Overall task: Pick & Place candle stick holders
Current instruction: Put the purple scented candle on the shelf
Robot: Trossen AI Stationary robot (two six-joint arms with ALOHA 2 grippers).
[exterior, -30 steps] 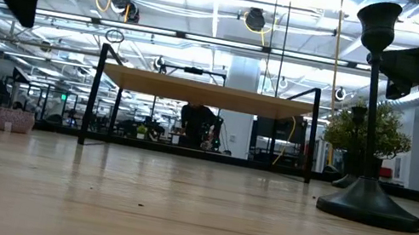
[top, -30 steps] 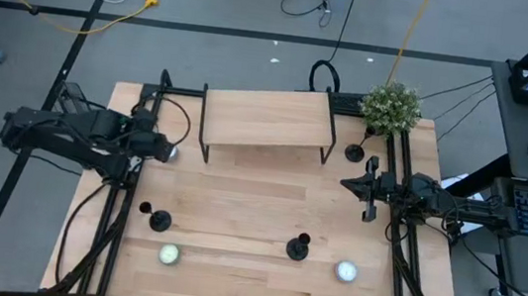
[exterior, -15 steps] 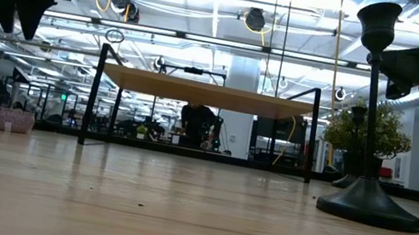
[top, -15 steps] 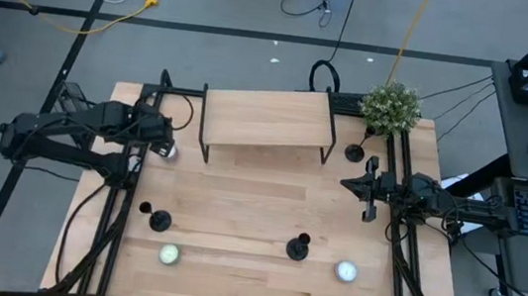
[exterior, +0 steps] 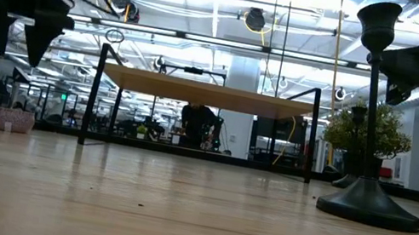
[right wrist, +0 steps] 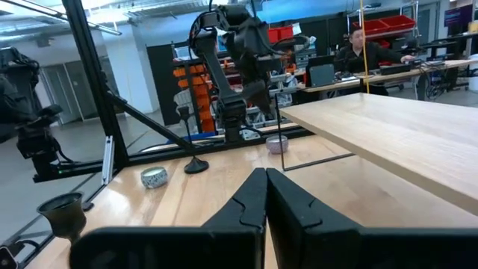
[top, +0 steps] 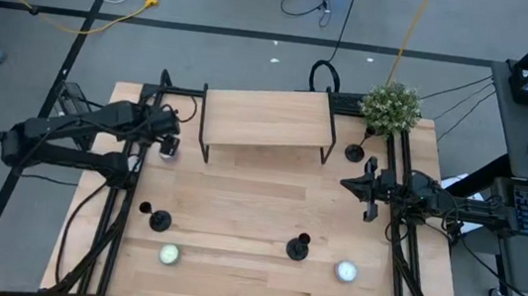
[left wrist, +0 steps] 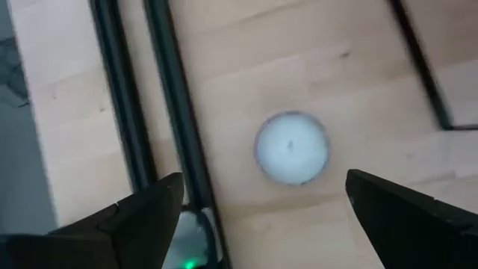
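Approach step — left gripper [left wrist: 258,205] fingers spread, tealight [left wrist: 291,148] between and beyond them; right gripper [right wrist: 265,196] pressed together. Next: lower to the tealight.

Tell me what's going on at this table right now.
The left gripper hangs open right above a white tealight near the small wooden shelf. The right gripper waits shut at the table's right side. Three black candlestick holders stand on the table, none gripped.
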